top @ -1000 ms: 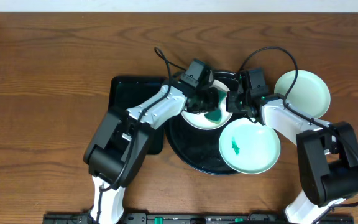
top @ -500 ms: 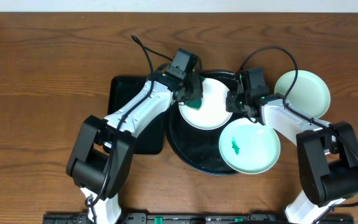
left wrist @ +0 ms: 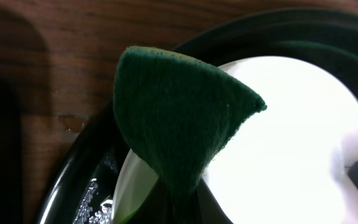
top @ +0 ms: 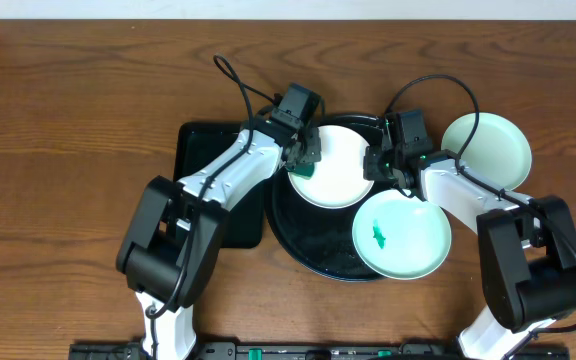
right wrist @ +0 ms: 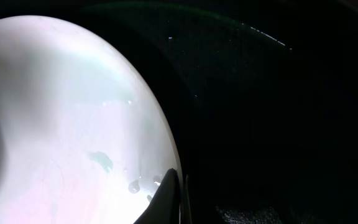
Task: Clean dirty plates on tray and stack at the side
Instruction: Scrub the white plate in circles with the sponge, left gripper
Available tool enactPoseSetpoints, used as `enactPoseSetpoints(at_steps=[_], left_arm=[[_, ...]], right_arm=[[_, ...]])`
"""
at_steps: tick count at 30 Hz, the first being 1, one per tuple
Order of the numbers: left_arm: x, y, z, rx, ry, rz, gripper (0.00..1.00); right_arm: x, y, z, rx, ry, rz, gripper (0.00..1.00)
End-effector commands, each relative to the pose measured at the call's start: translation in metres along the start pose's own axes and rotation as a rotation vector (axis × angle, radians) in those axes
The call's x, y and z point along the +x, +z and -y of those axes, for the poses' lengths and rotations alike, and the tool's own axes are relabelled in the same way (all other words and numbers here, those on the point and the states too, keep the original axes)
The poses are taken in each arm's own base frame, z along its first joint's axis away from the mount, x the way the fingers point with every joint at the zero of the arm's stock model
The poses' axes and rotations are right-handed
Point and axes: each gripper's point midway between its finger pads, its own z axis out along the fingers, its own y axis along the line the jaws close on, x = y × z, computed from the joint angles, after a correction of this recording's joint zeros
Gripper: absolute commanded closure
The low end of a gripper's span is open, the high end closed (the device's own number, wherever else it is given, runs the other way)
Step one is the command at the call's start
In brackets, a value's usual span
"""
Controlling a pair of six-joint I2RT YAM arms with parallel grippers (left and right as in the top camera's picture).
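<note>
Plate A (top: 336, 182): sitting on round tray (top: 306, 245), centre looking clean. R gripper (top: 374, 166) is clenching its right rim. L gripper (top: 307, 158) is gripping green sponge (left wrist: 179, 118) at left rim.
Plate B (top: 408, 240): showing smear (top: 378, 236), overhanging tray edge.
Plate C (top: 486, 148): lying beside tray on table (top: 68, 120).
Handling, est.: stiff, light, glossy, prob. slippery when wet, so pinching at rim.

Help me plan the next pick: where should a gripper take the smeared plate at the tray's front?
Probably its thin rim on the right front edge, where the smeared plate overhangs the rim of the tray and a lower finger has room. Come from the robot's right; the centre is flat and soiled.
</note>
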Motion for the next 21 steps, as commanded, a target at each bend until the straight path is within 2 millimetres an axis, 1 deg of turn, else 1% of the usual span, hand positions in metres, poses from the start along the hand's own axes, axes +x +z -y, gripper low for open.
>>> enactPoseSetpoints(at_steps=[1,8,10,13,18,21], left_arm=[[0.016,0.016,-0.005,-0.039,0.032,-0.038,0.93],[0.046,0.041,0.002,-0.062,0.072,-0.109,0.93],[0.052,0.044,0.006,-0.059,0.074,-0.122,0.93],[0.059,0.044,0.018,-0.028,0.069,-0.139,0.93],[0.068,0.043,0.046,0.092,0.082,-0.172,0.93],[0.071,0.042,0.052,0.122,0.05,-0.188,0.92]], right_arm=[[0.008,0.004,-0.009,-0.047,-0.006,-0.029,0.99],[0.008,0.004,-0.009,-0.048,-0.006,-0.029,0.99],[0.008,0.004,-0.009,-0.048,-0.005,-0.029,0.99],[0.008,0.004,-0.009,-0.048,-0.005,-0.029,0.99],[0.008,0.004,-0.009,-0.048,-0.005,-0.029,0.99],[0.008,0.004,-0.009,-0.048,-0.006,-0.029,0.99]])
